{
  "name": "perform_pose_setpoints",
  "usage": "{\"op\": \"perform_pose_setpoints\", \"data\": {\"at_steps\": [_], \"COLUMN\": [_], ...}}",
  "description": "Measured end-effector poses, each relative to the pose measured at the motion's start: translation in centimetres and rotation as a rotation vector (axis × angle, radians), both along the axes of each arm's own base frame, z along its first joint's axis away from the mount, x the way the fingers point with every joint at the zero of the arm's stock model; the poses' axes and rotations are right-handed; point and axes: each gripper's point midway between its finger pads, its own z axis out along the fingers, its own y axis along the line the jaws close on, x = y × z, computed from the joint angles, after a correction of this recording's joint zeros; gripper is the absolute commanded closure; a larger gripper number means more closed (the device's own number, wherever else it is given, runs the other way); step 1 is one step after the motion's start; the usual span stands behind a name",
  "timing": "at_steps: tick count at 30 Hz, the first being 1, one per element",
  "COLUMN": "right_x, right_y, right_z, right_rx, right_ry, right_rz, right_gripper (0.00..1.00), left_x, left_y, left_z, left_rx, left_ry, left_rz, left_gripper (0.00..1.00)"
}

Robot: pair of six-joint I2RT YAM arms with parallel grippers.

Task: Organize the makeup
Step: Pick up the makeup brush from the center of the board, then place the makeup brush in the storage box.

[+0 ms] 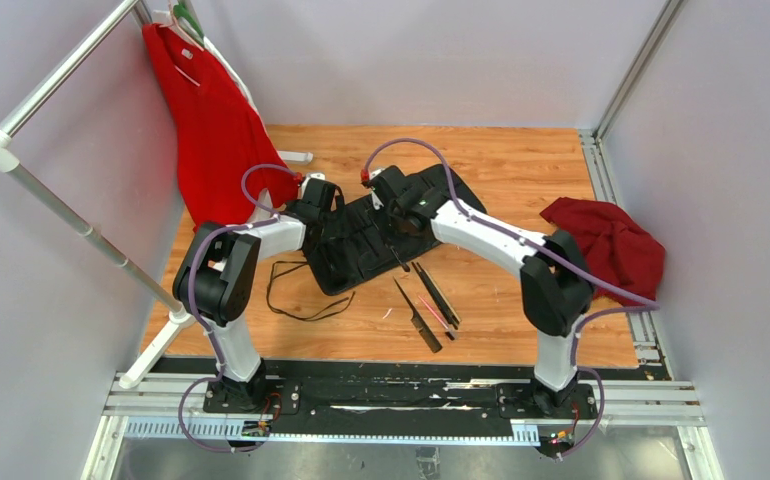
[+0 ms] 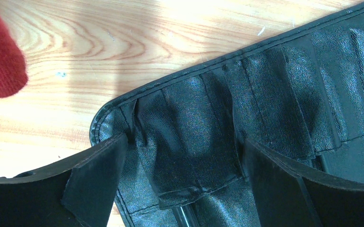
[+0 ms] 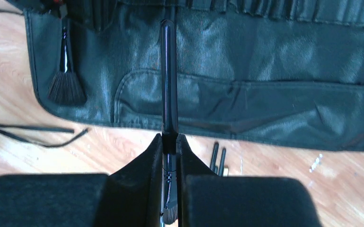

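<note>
Black brush [image 3: 169, 80] clamped in right pincer [image 3: 169, 142], handle crossing edge of case [image 3: 274, 109]; left pincer [image 2: 182, 161] spread over its corner, wood bench [image 2: 170, 28] alongside.

**Black tools on orange wood, reds at the edges**

The roll-up case [image 1: 356, 255] is black, with a pebbled leather grain and a dull sheen. The makeup brush [image 3: 169, 85] in the black right gripper [image 3: 169, 138] has a glossy black handle. The fan brush [image 3: 66, 87] has grey-black bristles. The table [image 1: 521, 170] is orange-brown with wavy wood grain. On it are a black comb tool [image 1: 418, 318], a black loose brush [image 1: 439, 295] and a thin pink-accented tool [image 1: 431, 308]. The looped cord [image 1: 296, 295] is black. The hanging garment [image 1: 211, 130] is bright red and the crumpled cloth [image 1: 606, 245] is darker red. The left arm [image 1: 216, 275] and right arm [image 1: 481, 230] are white with black joints and purple cables [image 1: 421, 145].
</note>
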Motion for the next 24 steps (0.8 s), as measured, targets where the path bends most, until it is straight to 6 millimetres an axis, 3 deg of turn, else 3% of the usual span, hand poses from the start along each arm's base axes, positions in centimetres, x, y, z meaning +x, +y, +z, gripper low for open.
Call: {"op": "perform_pose_setpoints", "data": {"at_steps": [4,11,24], "right_x": [1.0,1.7,2.4], "right_y": [1.0,1.2,1.1], "right_z": [-1.7,-3.7,-4.9], "right_rx": [-0.023,-0.026,-0.023], "right_ry": [0.056,0.158,0.272], "right_rz": [0.007,0.013,0.014], "right_gripper": [0.99,0.99,0.99], "left_x": [0.0,0.0,0.0], "left_y": [0.0,0.0,0.0], "left_z": [0.0,0.0,0.0], "left_rx": [0.0,0.0,-0.001], "left_ry": [0.0,-0.001,-0.001], "left_rz": [0.0,0.0,0.0], "left_gripper": [0.02,0.02,0.02]}}
